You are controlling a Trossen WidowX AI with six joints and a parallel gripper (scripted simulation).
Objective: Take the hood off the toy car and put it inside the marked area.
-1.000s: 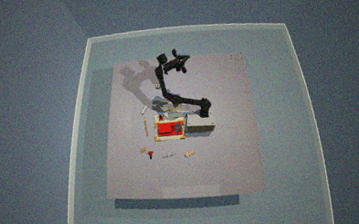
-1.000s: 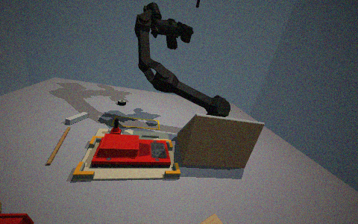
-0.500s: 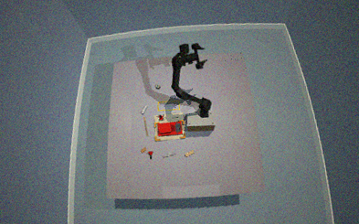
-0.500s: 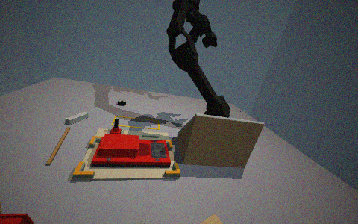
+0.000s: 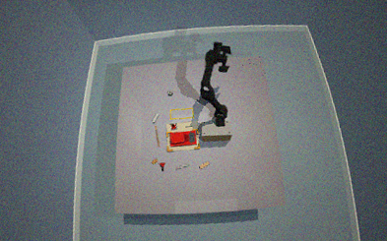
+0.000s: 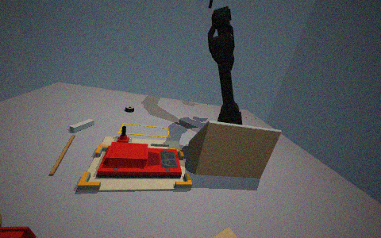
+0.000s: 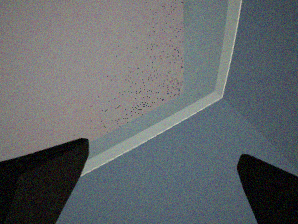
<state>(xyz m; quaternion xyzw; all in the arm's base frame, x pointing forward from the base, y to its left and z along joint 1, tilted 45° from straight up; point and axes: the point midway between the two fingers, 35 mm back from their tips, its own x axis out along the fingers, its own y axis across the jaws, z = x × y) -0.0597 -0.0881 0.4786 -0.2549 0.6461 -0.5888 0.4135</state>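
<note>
The red toy car [image 5: 185,138] [image 6: 127,155] sits on a cream board with orange corners. Its raised block is on the left, and a dark grey panel [image 5: 192,137] [image 6: 169,159] lies on its right part. I cannot tell the hood's outline from the body. The marked area, a yellow outline [image 5: 181,109] [image 6: 147,126], lies on the table behind the board, with nothing seen inside it. My gripper [image 5: 228,59] [image 7: 165,155] is open and empty, high up and far behind and to the right of the car. Its fingers cannot be made out in the exterior view.
A tan box-like block [image 5: 216,137] [image 6: 238,151] stands right of the board, by the arm's base. A red piece with a black peg [image 5: 173,126] [image 6: 124,135] stands behind the car. A wooden stick [image 5: 157,136] [image 6: 62,155] and a white block [image 5: 155,118] [image 6: 82,125] lie left. Several small pieces lie in front.
</note>
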